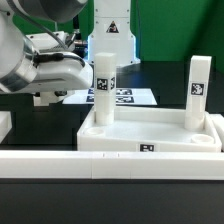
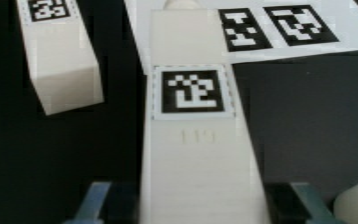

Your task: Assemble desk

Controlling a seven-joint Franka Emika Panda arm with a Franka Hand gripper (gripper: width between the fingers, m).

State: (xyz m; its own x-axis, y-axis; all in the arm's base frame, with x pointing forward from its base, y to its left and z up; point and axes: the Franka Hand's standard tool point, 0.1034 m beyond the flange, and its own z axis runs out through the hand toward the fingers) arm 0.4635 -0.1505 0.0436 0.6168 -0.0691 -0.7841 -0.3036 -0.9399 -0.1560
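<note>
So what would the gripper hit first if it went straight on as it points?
The gripper already has the white leg between its jaws, so that comes first; past the leg's far end the wrist view shows the marker board, depth unclear.

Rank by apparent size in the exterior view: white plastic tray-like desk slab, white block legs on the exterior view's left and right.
1. White desk slab, largest.
2. Leg on the exterior view's left, leg on its right: alike, unranked.
</note>
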